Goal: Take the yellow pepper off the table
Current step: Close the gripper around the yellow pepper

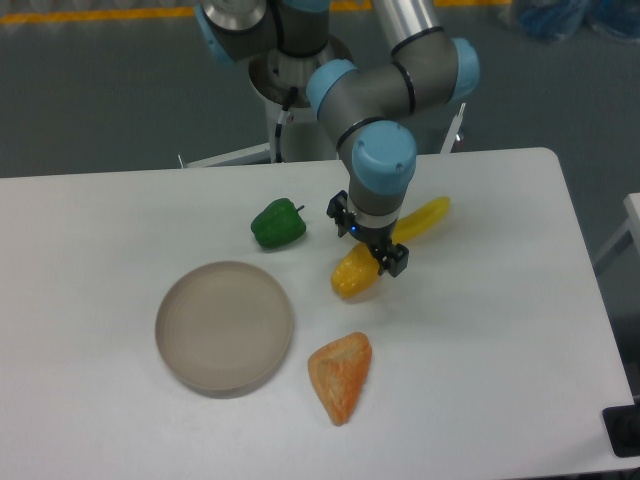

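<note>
The yellow pepper [352, 278] lies on the white table [480, 340], a little right of centre, its upper right end hidden under my gripper. My gripper [369, 238] points down just over that end, with its black fingers [395, 262] spread apart. The fingers look open and not closed on the pepper. I cannot tell whether they touch it.
A long yellow banana [428, 217] lies just behind the gripper to the right. A green pepper [277, 224] sits to the left. A round beige plate [224, 326] is at front left. An orange wedge-shaped item [341, 374] lies in front of the yellow pepper.
</note>
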You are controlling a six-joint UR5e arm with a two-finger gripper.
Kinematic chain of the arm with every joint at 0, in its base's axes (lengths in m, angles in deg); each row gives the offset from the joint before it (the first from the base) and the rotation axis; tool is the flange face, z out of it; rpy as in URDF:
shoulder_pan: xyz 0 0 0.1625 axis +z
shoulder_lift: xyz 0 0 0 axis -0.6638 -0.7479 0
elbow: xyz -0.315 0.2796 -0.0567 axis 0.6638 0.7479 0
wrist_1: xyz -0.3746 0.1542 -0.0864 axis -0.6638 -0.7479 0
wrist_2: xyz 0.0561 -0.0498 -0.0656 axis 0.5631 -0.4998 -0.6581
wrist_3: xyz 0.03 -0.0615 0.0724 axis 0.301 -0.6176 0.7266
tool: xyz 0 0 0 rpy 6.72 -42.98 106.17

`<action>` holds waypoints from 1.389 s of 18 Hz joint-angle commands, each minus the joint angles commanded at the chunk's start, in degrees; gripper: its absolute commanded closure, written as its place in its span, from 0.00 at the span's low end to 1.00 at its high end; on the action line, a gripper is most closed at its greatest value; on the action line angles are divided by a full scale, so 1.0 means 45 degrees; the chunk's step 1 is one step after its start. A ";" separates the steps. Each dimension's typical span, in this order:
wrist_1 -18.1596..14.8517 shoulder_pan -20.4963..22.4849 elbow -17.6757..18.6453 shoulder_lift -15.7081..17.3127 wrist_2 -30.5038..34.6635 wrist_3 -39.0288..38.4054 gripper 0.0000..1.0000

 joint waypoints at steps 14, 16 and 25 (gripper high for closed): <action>0.0685 -0.0293 0.0294 -0.0627 0.0059 -0.0840 0.33; 0.0647 -0.0274 0.0196 -0.0607 0.0078 -0.0840 0.58; 0.0373 0.0310 -0.1579 -0.0295 0.1172 -0.0645 0.75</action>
